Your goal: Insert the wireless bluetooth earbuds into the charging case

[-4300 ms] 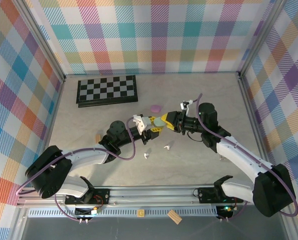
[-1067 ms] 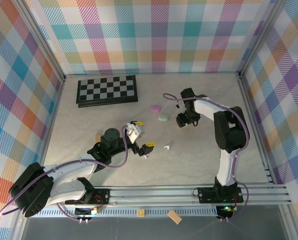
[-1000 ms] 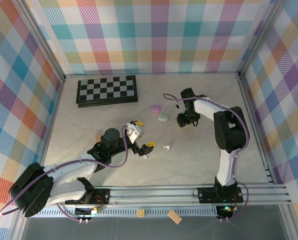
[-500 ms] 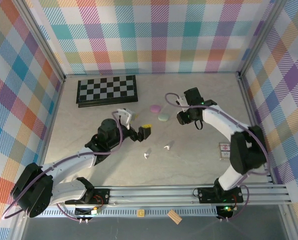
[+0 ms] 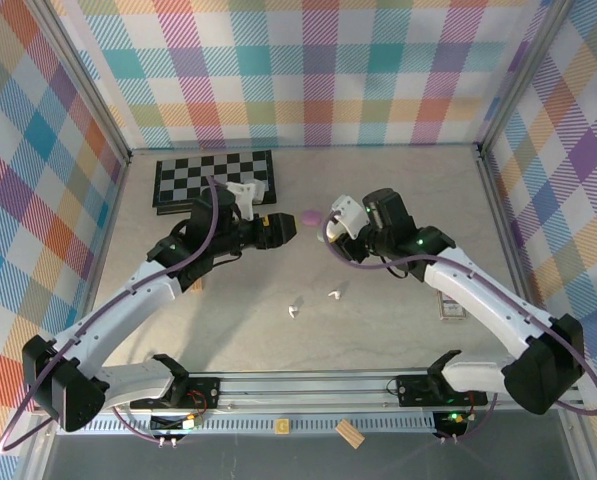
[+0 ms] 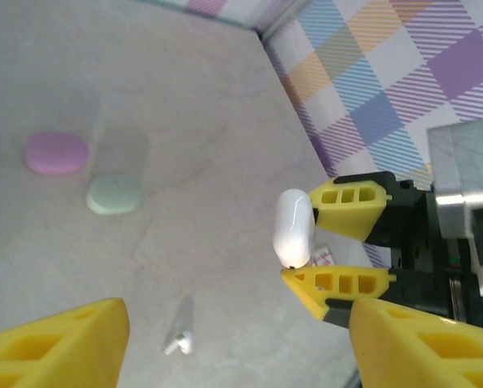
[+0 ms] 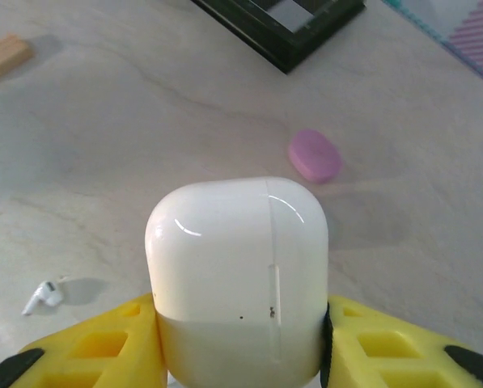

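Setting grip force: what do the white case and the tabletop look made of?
White case: glossy hard plastic, judging by sharp highlights and a fine lid seam. Tabletop: matte, stone-patterned surface with faint veins; likely laminate or a printed mat, can't tell.

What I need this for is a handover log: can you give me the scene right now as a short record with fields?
left hand: open, empty, in the air facing the right hand
right hand: shut on the white case, lid closed
purple case: closed, lying on the table near the chessboard
mint case: closed, on the table beside the purple case
white earbuds: two, loose on the table, nearer the arm bases
task state: white earbuds not yet in the white case
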